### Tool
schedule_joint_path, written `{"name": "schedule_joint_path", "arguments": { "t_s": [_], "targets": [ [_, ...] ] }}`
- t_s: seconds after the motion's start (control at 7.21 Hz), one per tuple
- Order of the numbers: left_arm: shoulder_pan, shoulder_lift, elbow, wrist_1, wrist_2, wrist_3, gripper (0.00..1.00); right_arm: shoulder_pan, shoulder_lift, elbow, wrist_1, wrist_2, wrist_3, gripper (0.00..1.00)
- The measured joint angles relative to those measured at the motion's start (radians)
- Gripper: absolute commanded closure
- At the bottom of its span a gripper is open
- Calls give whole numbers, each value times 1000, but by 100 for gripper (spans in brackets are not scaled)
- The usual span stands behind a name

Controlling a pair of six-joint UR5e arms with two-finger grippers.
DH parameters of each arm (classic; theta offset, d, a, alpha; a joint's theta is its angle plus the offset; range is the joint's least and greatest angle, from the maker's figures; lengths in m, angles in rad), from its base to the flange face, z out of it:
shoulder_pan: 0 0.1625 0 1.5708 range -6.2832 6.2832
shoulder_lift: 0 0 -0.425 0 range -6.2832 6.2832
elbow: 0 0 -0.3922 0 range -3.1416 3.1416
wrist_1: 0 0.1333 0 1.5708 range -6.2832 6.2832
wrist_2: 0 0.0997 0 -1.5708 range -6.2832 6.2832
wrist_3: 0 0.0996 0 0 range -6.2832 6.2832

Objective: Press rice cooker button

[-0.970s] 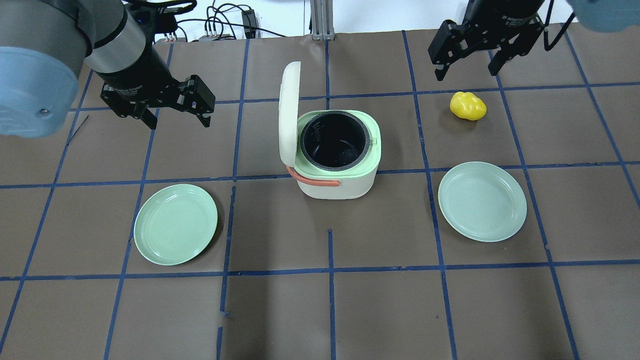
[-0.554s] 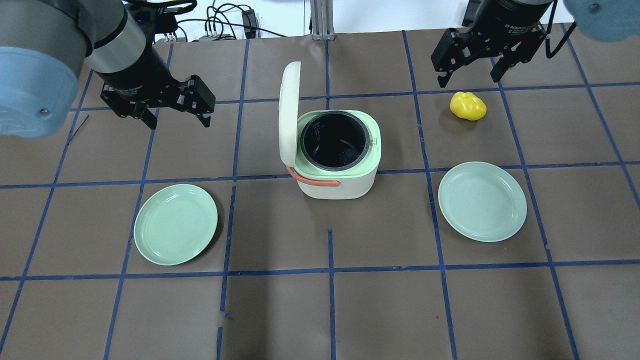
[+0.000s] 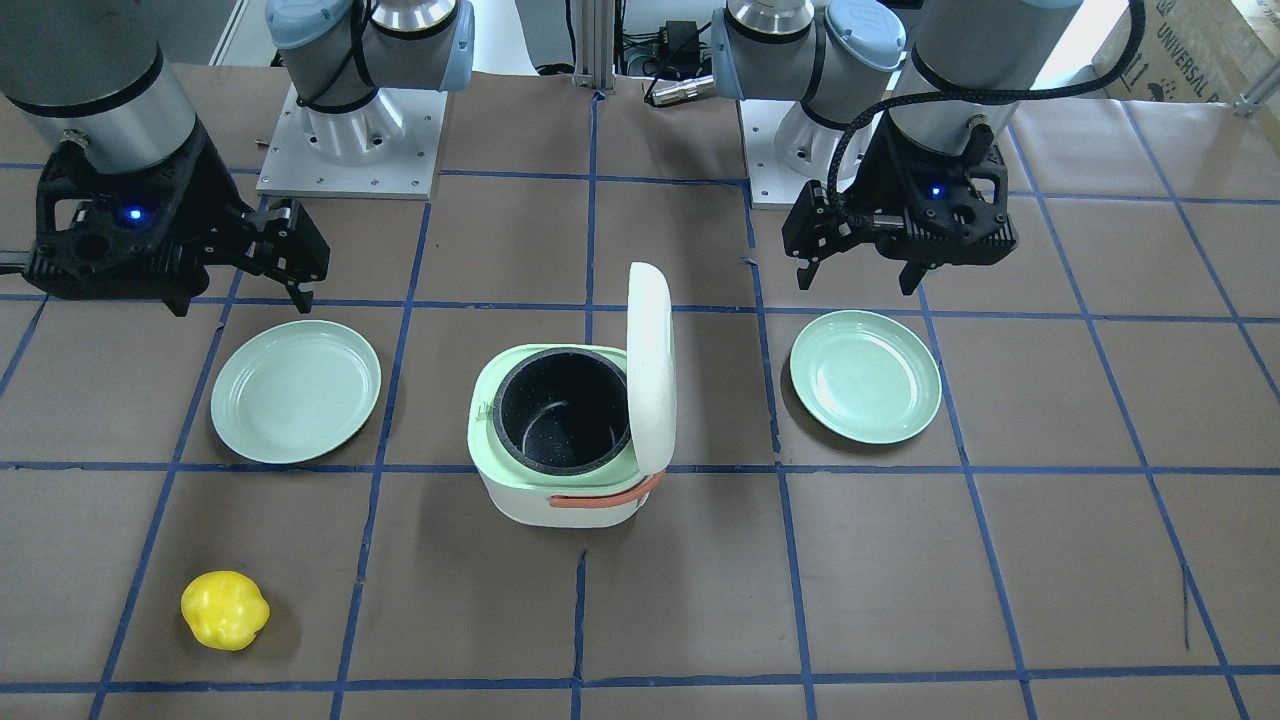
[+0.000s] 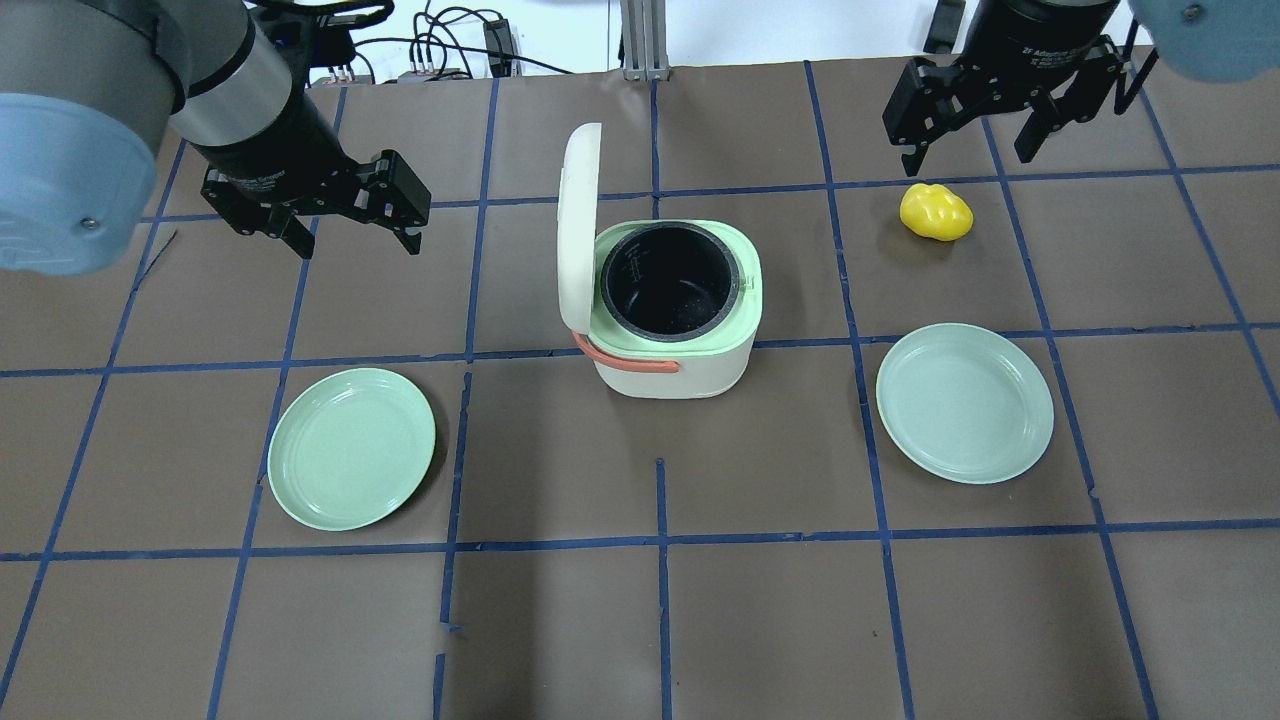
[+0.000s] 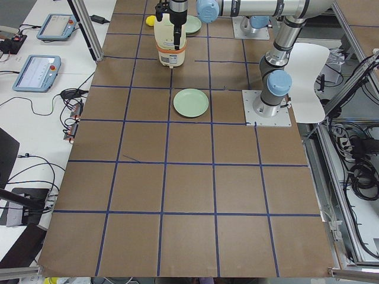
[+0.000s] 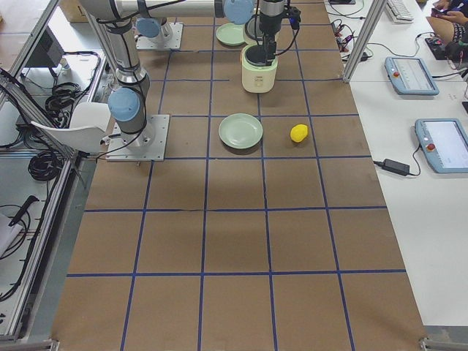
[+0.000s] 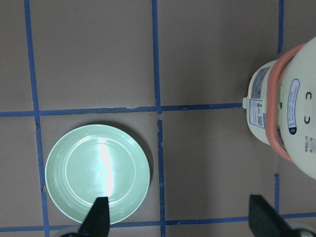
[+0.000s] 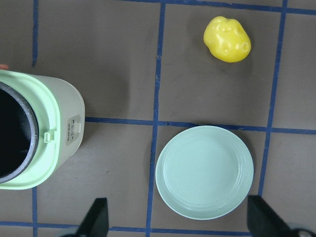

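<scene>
The white-and-green plastic rice cooker (image 4: 690,347), lid raised, stands mid brown tabletop (image 4: 760,620). The left hand (image 4: 356,246) hovers well apart on its left, the right hand (image 4: 968,160) far right, both spread.

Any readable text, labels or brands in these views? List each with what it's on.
"UNIVERSAL", rest cut off: cardboard box, front-facing view's top right corner.
"2F Adaptive", rest unclear: body above the right gripper.
Print above the left gripper: blurred.
Rice cooker stickers and panel marks: too small to read.
</scene>
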Motion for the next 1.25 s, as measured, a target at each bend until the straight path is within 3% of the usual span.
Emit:
{"name": "schedule_joint_path", "arguments": {
  "t_s": [1.25],
  "targets": [
    [0, 0, 0, 0, 0, 0, 0, 22, -7, 76, 6, -5, 13, 0]
  ]
}}
